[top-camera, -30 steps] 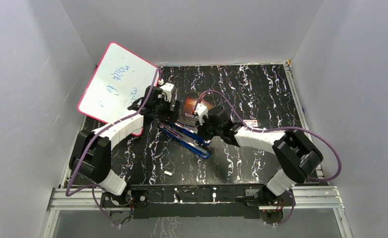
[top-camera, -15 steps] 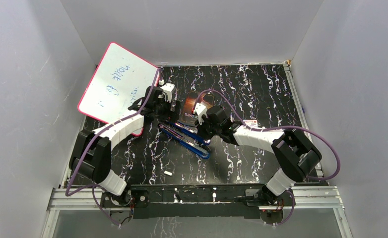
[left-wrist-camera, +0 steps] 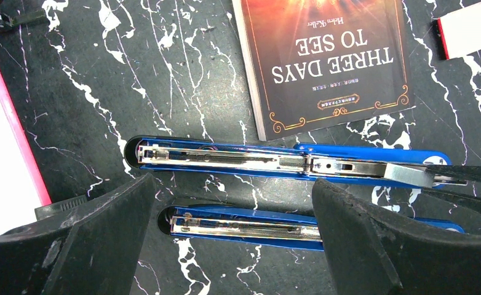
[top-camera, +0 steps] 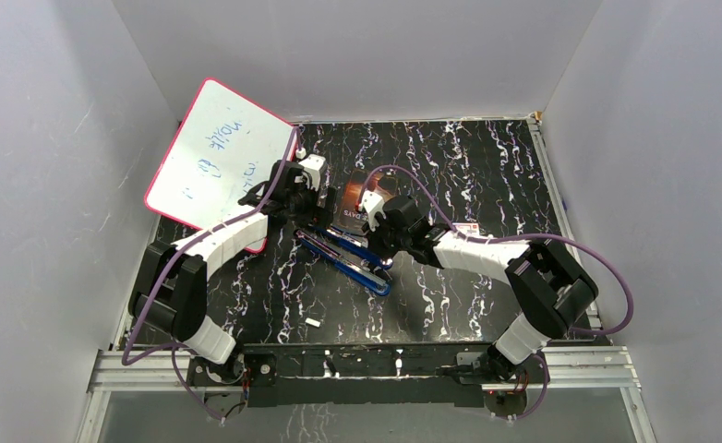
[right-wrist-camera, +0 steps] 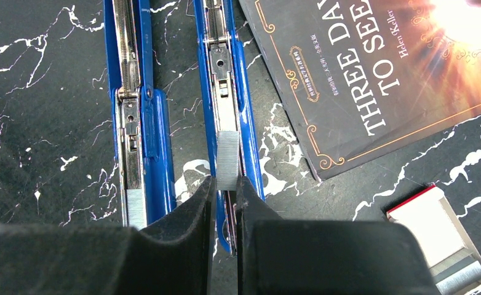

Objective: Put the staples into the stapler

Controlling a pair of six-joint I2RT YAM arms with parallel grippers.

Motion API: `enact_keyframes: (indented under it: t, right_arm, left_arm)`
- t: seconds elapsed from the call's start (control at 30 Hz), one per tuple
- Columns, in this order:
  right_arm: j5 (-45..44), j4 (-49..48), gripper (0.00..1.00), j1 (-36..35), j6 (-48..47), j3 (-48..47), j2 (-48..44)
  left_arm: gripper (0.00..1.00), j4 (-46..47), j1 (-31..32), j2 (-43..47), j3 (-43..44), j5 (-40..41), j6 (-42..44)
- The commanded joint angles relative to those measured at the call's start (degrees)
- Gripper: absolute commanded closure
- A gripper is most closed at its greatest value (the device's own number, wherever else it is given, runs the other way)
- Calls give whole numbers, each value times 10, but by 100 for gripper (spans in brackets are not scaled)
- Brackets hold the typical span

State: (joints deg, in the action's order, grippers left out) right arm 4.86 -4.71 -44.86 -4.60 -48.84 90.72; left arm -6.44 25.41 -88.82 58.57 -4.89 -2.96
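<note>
Two open blue staplers (top-camera: 343,257) lie side by side on the black marbled table, metal channels up. My right gripper (right-wrist-camera: 226,181) is shut on a short silvery strip of staples (right-wrist-camera: 227,157), held over the channel of the stapler (right-wrist-camera: 226,92) next to the book. Another strip (right-wrist-camera: 136,209) sits in the other stapler (right-wrist-camera: 133,123). My left gripper (left-wrist-camera: 232,184) hangs open above the staplers' opposite ends. Its fingers (left-wrist-camera: 103,227) straddle the nearer stapler (left-wrist-camera: 244,224) without touching it, and the farther one (left-wrist-camera: 256,161) lies just beyond.
A dark book, "Three Days to See" (top-camera: 362,198), lies just beyond the staplers. A small red-and-white box (top-camera: 466,228) sits to the right. A pink-rimmed whiteboard (top-camera: 219,161) leans at the back left. A small white bit (top-camera: 312,322) lies near the front.
My right gripper has held still over the stapler with the strip in it. The left arm has held still.
</note>
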Motion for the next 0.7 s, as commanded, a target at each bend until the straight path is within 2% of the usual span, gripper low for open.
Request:
enact_keyframes:
  t: [0.0, 0.67]
  right_arm:
    - [-2, 14, 100, -2, -10, -29, -2]
    - [-26, 32, 100, -18, -23, -50, 12]
  left_arm:
    - [2, 3, 4, 12, -2, 3, 7]
    - [2, 5, 5, 12, -2, 4, 7]
